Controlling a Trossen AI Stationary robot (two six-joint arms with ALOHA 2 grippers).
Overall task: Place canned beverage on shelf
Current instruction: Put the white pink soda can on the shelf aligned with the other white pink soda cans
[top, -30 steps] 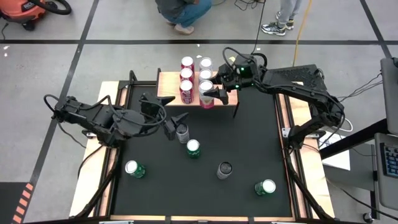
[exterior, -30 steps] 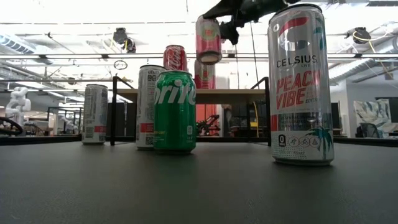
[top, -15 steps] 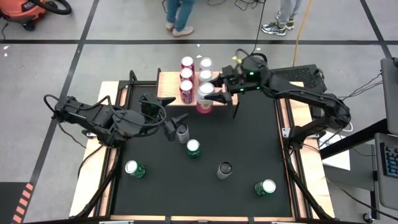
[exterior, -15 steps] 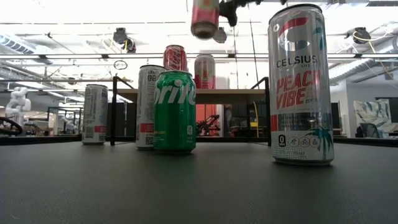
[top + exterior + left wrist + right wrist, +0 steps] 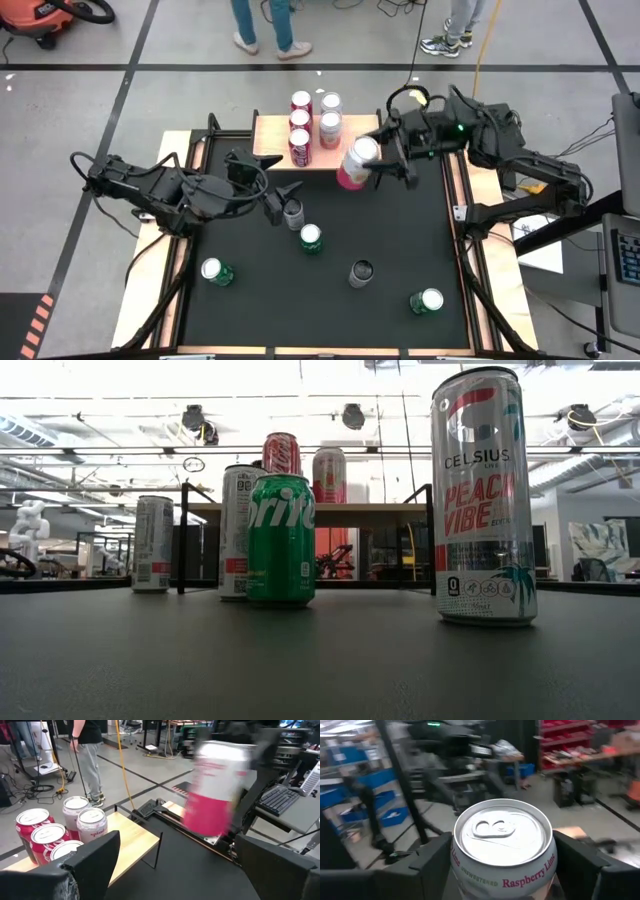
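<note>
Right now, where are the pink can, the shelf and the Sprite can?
pink can (image 5: 356,163), high view, silver lid
shelf (image 5: 269,138), high view, bare wood top
Sprite can (image 5: 281,540), low view, green side

Camera inventory, four views.

High view: we look straight down on the whole tabletop (image 5: 400,240), both arms and the surrounding floor, from well above.

Low view: we sit at tabletop level, facing level across to the shelf (image 5: 340,513) and the room behind; a Sprite can (image 5: 281,540) and a Celsius can (image 5: 483,500) stand very near the lens.

Left wrist view: we look forward between that arm's own fingers (image 5: 90,865), close on the shelf's wooden top.

Right wrist view: we look down at very close range onto the lid of a raspberry-lime can (image 5: 503,845).

Shared: high, low and left wrist views all take in the shelf.
</note>
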